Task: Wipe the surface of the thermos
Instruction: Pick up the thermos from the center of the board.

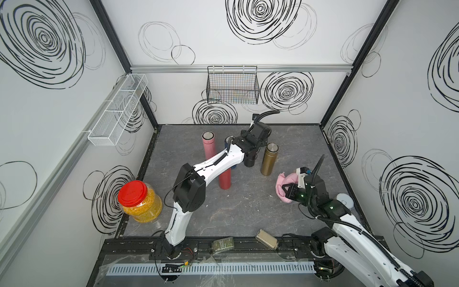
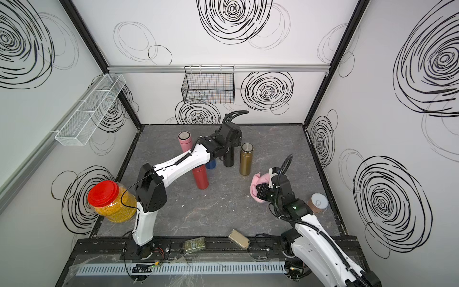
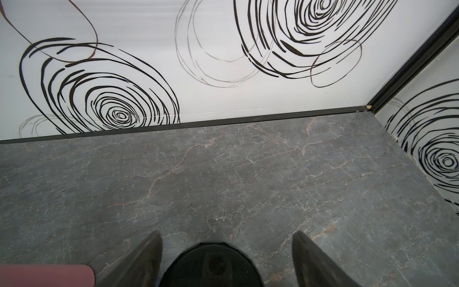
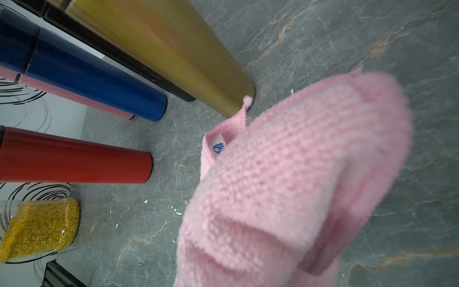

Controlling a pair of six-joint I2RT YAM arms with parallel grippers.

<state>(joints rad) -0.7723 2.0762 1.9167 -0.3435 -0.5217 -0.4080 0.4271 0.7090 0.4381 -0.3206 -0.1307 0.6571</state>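
Several thermoses stand at the back of the grey table (image 1: 248, 211). My left gripper (image 1: 252, 152) (image 2: 227, 151) hangs over the black thermos (image 1: 249, 161) (image 2: 228, 159). In the left wrist view the black thermos's cap (image 3: 211, 266) sits between the open fingers (image 3: 149, 261), with a clear gap on one side. The gold thermos (image 1: 269, 159) (image 4: 161, 49) stands just to its right. My right gripper (image 1: 288, 190) (image 2: 260, 190) is shut on a bunched pink cloth (image 1: 283, 184) (image 4: 298, 174), held low over the table in front of and to the right of the gold thermos. The cloth hides its fingers.
Pink thermos (image 1: 209, 146), blue thermos (image 2: 211, 164) and red thermos (image 1: 224, 180) stand left of the black one, under my left arm. A red-lidded jar (image 1: 139, 198) is front left, a tin can (image 1: 345, 200) at the right wall, two small packs (image 1: 223, 244) (image 1: 267, 238) at the front edge.
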